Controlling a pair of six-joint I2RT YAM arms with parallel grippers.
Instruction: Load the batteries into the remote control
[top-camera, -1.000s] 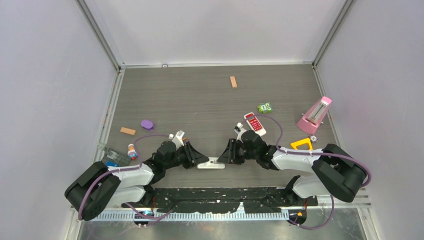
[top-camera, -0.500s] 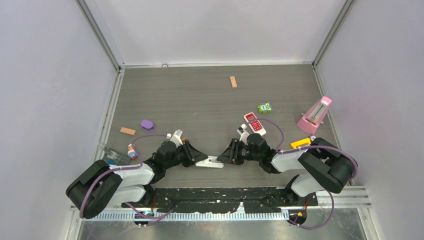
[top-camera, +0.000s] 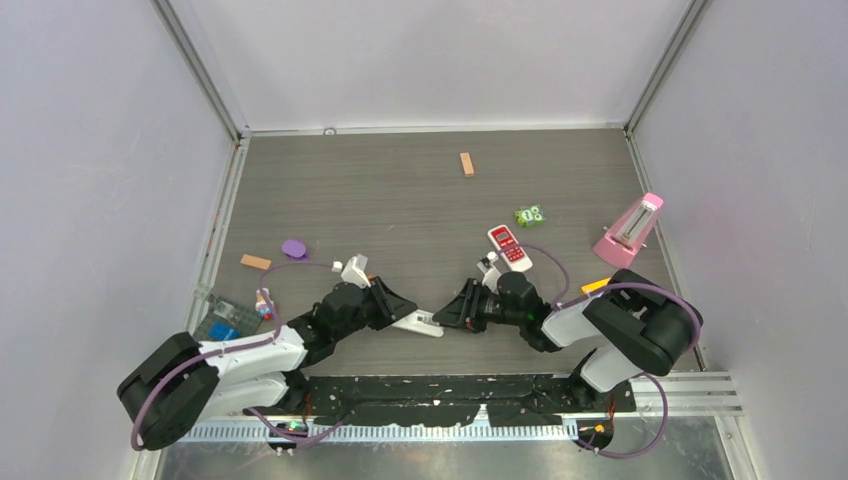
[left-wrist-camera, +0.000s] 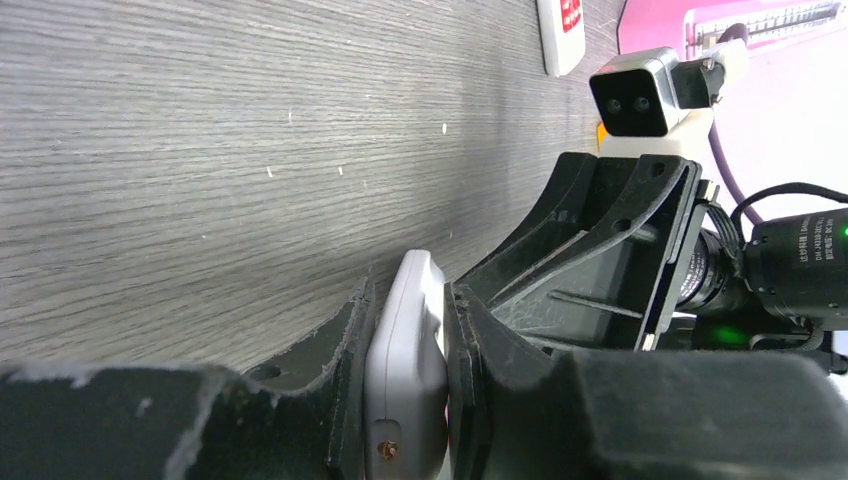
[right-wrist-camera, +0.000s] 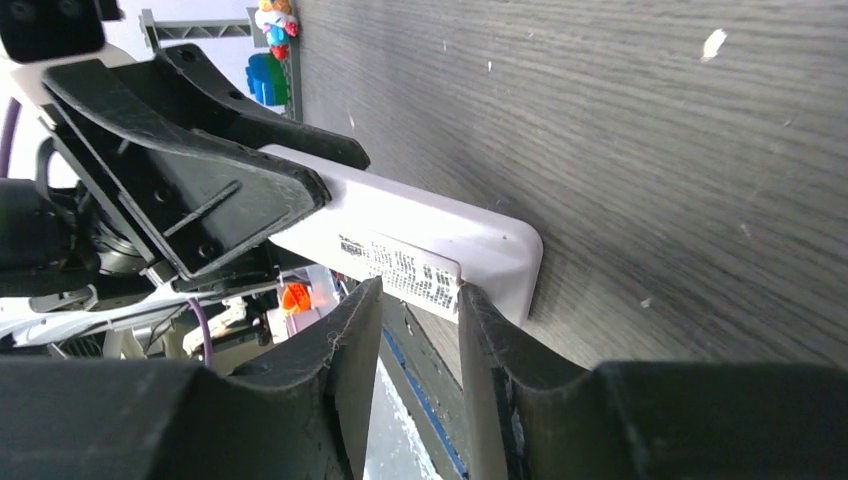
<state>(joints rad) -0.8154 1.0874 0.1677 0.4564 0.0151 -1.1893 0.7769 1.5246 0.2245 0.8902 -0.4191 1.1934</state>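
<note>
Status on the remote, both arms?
Left gripper shut on long slim white remote control. Right gripper at its far end, grip unclear. No obstruction seen.

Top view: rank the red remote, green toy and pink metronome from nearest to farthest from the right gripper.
1. Red remote, just beyond the right gripper.
2. Green toy, farther back.
3. Pink metronome, at the right edge.

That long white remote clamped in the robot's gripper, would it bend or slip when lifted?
Probably stiff: the white remote juts straight from the left gripper without sagging. Its smooth plastic looks slippery, so a pinch across its thin body might let it twist. Flat-sided, it shouldn't roll.
</note>
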